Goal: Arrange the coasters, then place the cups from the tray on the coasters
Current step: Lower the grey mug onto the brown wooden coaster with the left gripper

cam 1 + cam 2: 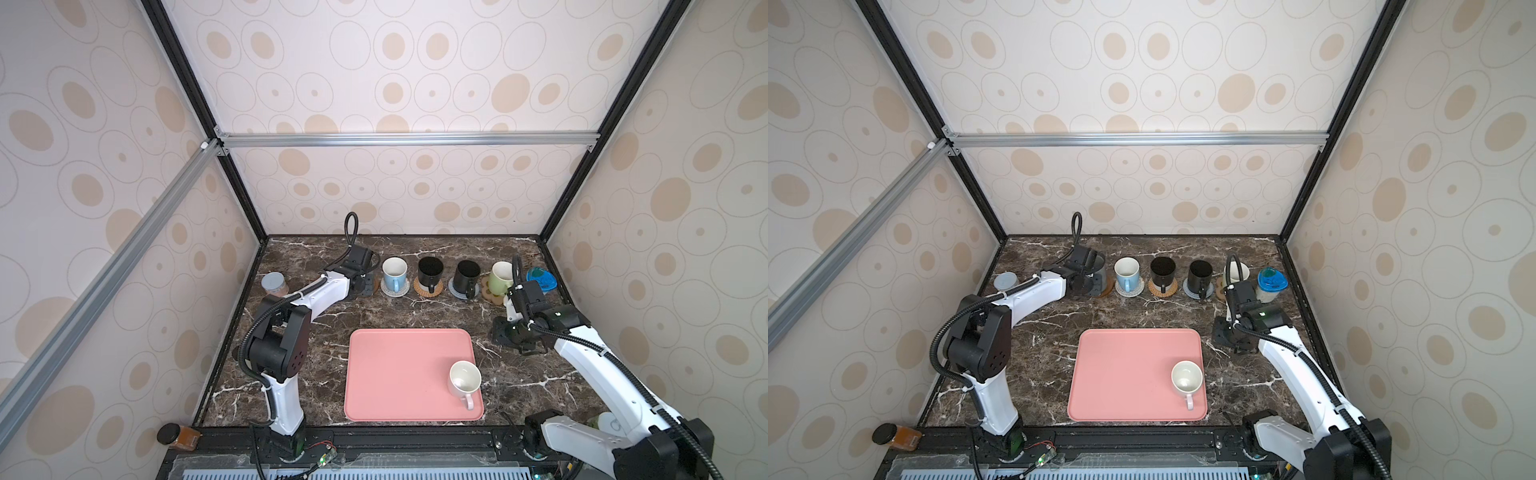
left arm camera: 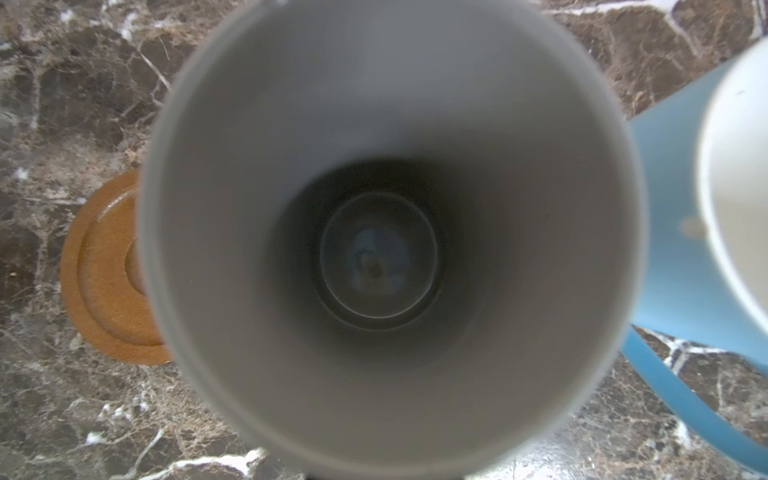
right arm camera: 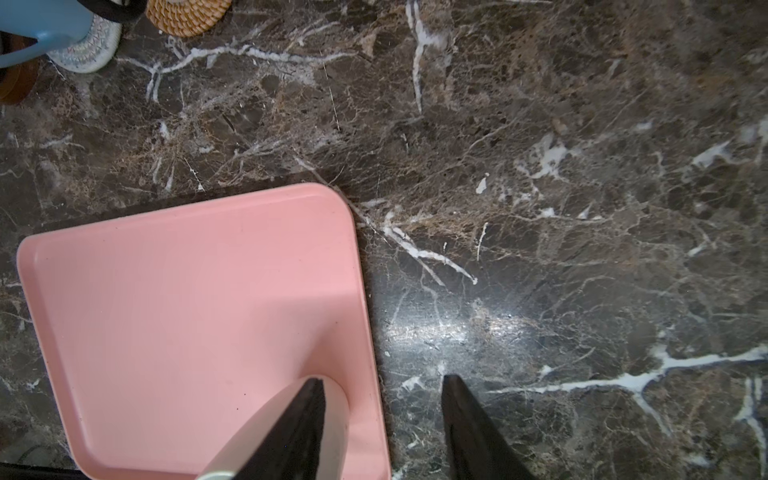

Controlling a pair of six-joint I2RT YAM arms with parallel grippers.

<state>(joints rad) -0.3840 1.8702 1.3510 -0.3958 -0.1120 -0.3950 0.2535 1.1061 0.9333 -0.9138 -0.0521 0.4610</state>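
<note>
A grey cup [image 2: 382, 232] fills the left wrist view, with my left gripper [image 1: 365, 284] shut on it at the left end of the back row. It sits partly over a brown wooden coaster [image 2: 104, 270]; I cannot tell whether it rests on it. To the right stand a light blue cup [image 1: 394, 272] on a cream woven coaster [image 1: 395, 291], two black cups [image 1: 430, 269] [image 1: 466, 273] on rattan [image 1: 428, 291] and grey-blue coasters [image 1: 457, 293], and a light green cup [image 1: 500, 276] on a paw-shaped coaster [image 1: 487, 291]. One white cup with a pink handle [image 1: 464, 377] stands on the pink tray [image 1: 395, 374]. My right gripper [image 3: 382, 395] hangs open over the tray's right edge, empty.
A blue-lidded container [image 1: 540, 280] stands at the back right, just behind my right arm. A grey-lidded jar [image 1: 274, 284] sits at the back left by my left arm. Another jar [image 1: 176, 436] lies off the table's front left corner. Dark marble table [image 1: 415, 311] lies between the row and the tray.
</note>
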